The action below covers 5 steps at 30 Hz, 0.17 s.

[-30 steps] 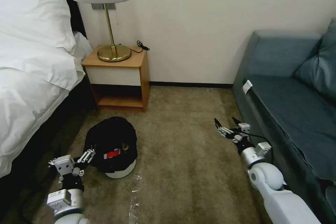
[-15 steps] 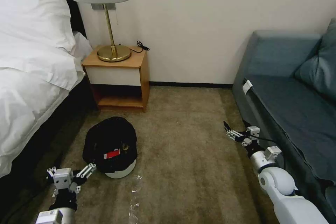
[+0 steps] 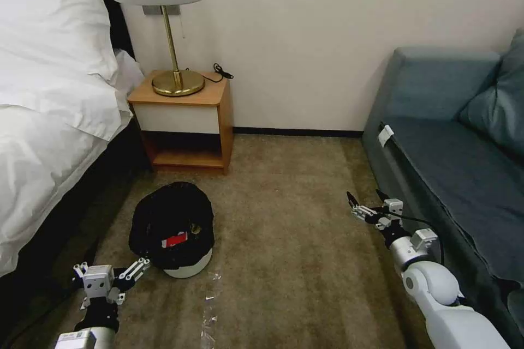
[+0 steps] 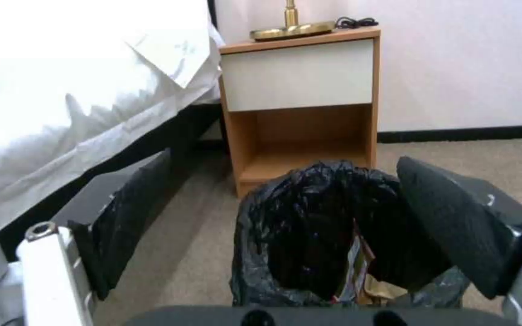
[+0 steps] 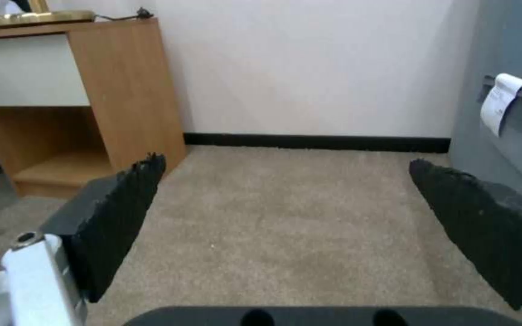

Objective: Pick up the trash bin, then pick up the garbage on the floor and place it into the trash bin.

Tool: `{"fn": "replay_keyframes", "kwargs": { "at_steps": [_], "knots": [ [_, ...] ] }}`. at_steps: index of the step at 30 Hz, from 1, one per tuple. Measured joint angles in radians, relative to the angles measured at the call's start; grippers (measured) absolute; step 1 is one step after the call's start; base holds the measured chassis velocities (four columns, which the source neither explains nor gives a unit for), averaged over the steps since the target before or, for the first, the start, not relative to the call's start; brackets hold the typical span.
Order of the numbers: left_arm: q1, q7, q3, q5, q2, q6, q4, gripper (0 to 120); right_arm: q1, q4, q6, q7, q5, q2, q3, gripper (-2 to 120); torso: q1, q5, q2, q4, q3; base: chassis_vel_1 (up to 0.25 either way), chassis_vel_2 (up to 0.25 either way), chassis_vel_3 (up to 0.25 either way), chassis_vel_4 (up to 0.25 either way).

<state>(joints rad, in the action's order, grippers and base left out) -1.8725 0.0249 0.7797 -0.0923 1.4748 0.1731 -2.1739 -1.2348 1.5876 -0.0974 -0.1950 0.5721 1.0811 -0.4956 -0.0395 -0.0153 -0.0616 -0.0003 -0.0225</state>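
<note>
The trash bin (image 3: 173,229) stands on the carpet in front of the nightstand (image 3: 185,120), its black liner holding a red-and-white packet (image 3: 176,240). The left tool (image 3: 112,275) hovers just beside the bin, jaws spread, gripping nothing. The right tool (image 3: 364,204) hangs well apart from the bin, likewise released.
</note>
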Motion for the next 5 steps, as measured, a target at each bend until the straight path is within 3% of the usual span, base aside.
{"fn": "replay_keyframes", "kwargs": {
  "at_steps": [5],
  "knots": [
    [0.0,0.001,0.0,0.0,0.0,0.0,0.0,100,0.0,0.0,0.0,0.0,0.0,0.0,0.0,100,0.0,0.0,0.0,0.0,0.0,0.0,0.0,0.0,0.0]
  ]
}}
